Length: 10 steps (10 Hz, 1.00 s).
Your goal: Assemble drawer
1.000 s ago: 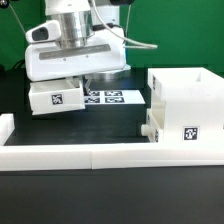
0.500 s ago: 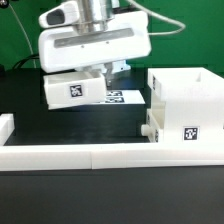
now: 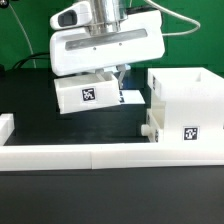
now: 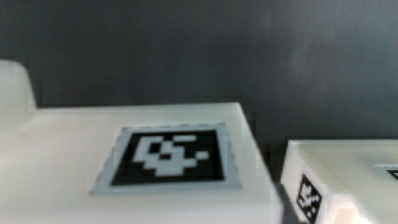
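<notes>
One pincer (image 3: pixel 105 78) grips one tagged tray (image 3: pixel 86 95) aloft beside one box case (image 3: pixel 187 108), behind one border rail (image 3: pixel 90 156).

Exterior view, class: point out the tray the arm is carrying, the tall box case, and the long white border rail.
Tray (image 3: pixel 88 96): exterior view, on its tagged side wall.
Box case (image 3: pixel 190 105): exterior view, on its front wall above the tag.
Border rail (image 3: pixel 70 155): exterior view, on its top face.

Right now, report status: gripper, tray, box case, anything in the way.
Gripper shut on tray, tray off the table. Box case on the exterior view's right, open side up. No obstruction seen between them.
</notes>
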Motion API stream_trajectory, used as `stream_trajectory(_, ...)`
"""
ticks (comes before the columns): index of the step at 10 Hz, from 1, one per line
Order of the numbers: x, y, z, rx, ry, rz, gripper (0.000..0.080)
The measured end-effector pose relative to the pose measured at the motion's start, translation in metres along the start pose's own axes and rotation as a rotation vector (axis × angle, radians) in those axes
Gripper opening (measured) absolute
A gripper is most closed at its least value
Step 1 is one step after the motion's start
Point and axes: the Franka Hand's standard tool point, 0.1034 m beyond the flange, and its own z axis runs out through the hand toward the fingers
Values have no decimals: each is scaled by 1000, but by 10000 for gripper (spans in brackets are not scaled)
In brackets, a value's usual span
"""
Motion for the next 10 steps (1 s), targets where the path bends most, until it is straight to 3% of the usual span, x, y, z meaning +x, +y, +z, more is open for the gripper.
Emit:
stream_trajectory(5,-1,1,1,0,-2,-322,42)
stream_trajectory(10,14,3,0,-45,-17,-817,42)
